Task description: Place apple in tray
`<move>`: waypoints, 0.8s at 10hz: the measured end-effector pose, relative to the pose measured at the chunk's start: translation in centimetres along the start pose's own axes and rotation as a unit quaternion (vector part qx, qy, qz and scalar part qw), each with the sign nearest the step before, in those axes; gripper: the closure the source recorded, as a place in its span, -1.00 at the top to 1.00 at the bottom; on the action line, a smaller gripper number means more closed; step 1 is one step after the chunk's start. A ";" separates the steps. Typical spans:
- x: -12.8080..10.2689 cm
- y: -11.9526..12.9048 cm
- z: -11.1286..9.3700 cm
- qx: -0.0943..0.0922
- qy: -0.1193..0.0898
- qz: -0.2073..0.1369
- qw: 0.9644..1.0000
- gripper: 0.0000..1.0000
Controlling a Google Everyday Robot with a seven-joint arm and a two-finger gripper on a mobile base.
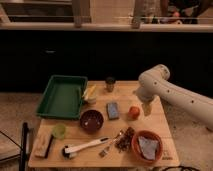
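The apple (133,112), small, round and orange-red, sits on the wooden table (160,120) right of centre. The green tray (62,95) lies at the table's back left with nothing inside it that I can see. My gripper (146,108) hangs from the white arm (170,92), which reaches in from the right. It points down just to the right of the apple, very close to it, but well above the apple's height. The apple rests on the table, not lifted.
Between apple and tray lie a blue-grey sponge (113,110), a dark maroon bowl (92,120) and a yellow item (89,93) at the tray's right rim. A dark jar (110,83) stands behind. In front are an orange-red dish with grey cloth (147,146), a white brush (85,147) and a light-green cup (59,131).
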 end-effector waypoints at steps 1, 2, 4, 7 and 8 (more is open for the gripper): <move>0.2 -0.2 0.2 0.002 -0.002 -0.003 1.000 0.60; 0.5 -0.5 0.6 0.005 -0.006 -0.006 1.000 0.60; 0.5 -1.0 1.1 0.008 -0.011 -0.013 1.000 0.60; 0.9 -1.4 1.9 0.014 -0.021 -0.024 0.999 0.60; 1.0 -1.6 2.1 0.016 -0.023 -0.027 0.999 0.60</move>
